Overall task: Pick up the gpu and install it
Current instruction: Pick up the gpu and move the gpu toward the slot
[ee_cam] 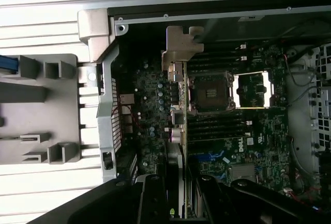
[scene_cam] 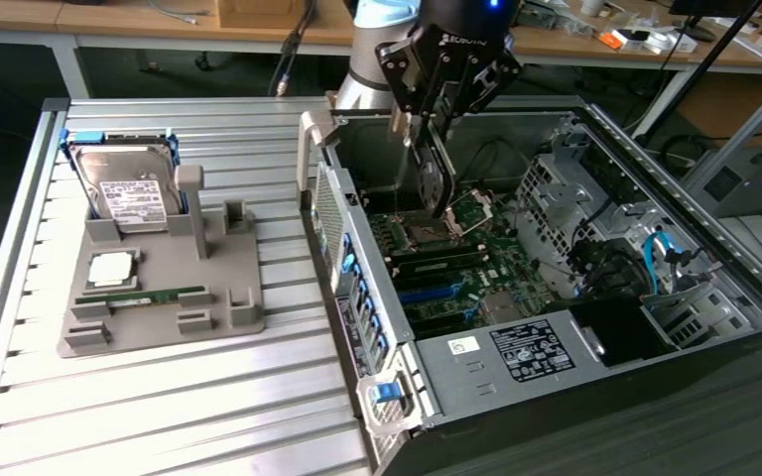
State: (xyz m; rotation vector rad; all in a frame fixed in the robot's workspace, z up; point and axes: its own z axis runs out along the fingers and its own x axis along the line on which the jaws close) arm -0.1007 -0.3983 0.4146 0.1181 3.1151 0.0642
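While the gripper (scene_cam: 432, 127) is clamped on the upper edge of the gpu (scene_cam: 437, 183), the card hangs upright inside the open computer case (scene_cam: 341, 228), over the motherboard (scene_cam: 514, 263) near the CPU socket (scene_cam: 428, 236). Treat the card as light, stiff and fragile. Hold it by the bare board edges, clear of components, connector contacts and the metal bracket (ee_cam: 182, 45).

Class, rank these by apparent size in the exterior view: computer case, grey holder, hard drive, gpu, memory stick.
1. computer case
2. grey holder
3. hard drive and gpu: not ranked, since the gpu hangs nearly edge-on in the gripper
4. memory stick
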